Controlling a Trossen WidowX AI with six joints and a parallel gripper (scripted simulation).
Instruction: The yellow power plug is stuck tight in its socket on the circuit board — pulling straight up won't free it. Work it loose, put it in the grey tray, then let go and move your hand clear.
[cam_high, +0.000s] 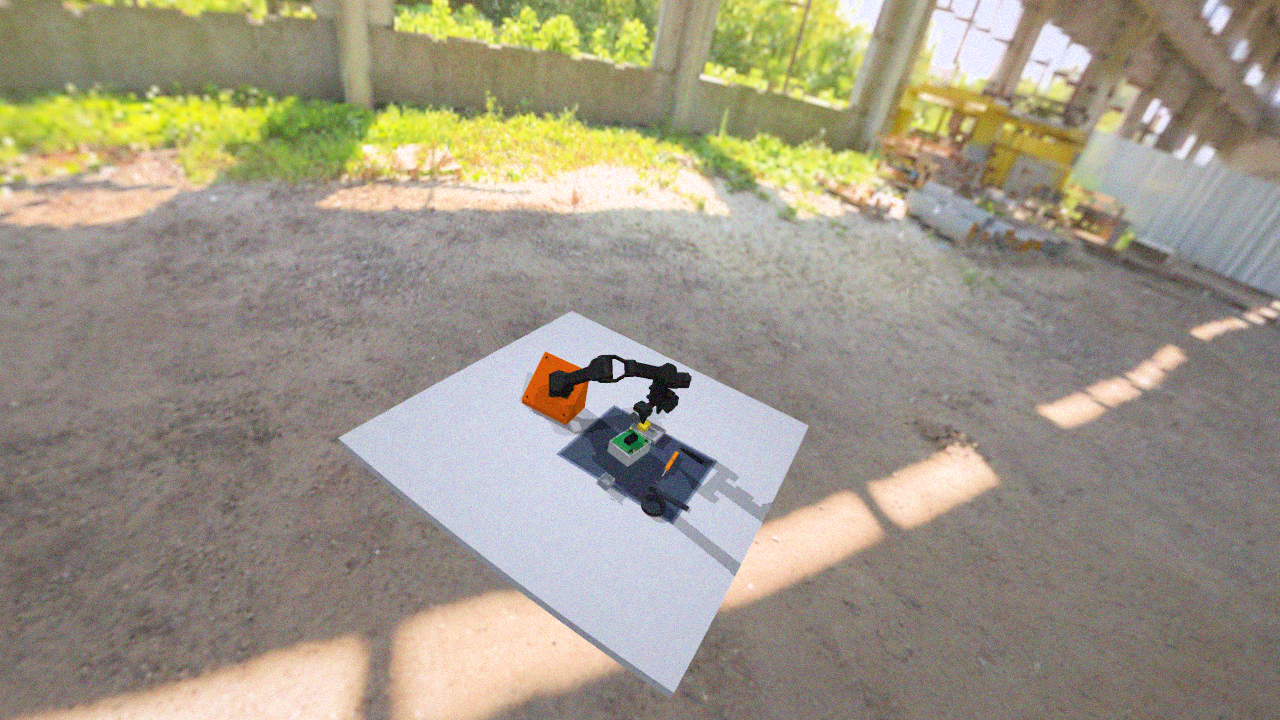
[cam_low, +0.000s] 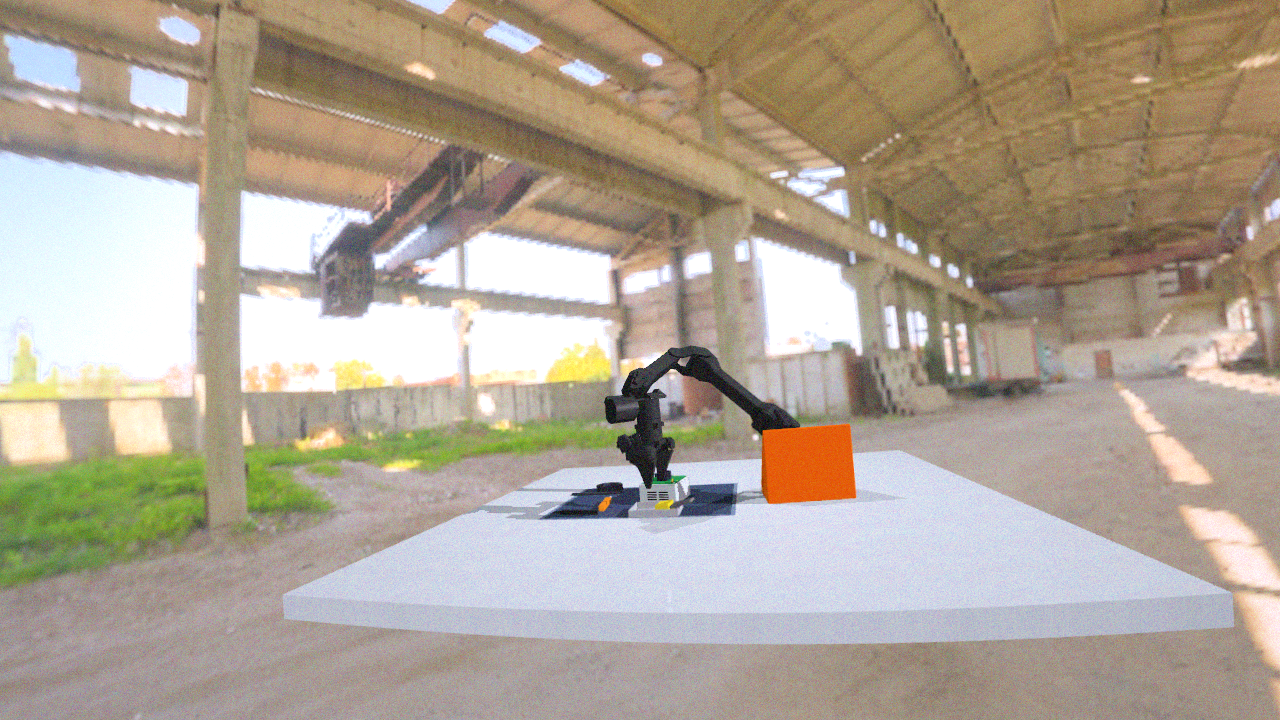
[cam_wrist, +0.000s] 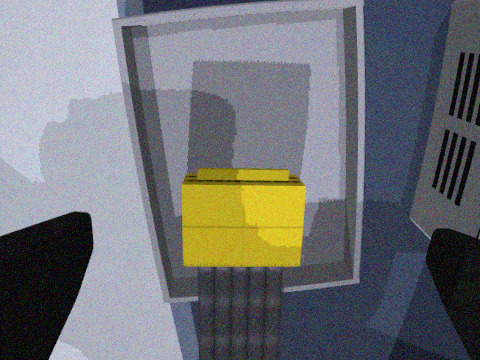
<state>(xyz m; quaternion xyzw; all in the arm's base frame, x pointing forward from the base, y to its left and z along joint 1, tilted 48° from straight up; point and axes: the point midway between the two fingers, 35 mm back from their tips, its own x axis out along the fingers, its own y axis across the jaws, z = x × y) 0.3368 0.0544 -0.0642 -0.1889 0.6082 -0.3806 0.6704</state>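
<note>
In the wrist view the yellow plug lies within the walls of the grey tray, at the middle of the frame, its dark cables running out over the tray's near wall to the bottom edge. The gripper has its fingers spread wide, one at lower left and one at lower right, with nothing pinched. The step in hand looks to be backing away. Best done, I judge, as a slow straight lift, fingers kept wide (closing early could nip the cables), and no sideways swing until the tips pass above the tray walls and the white housing at right. Whether the plug rests fully flat is hard to tell from here.
</note>
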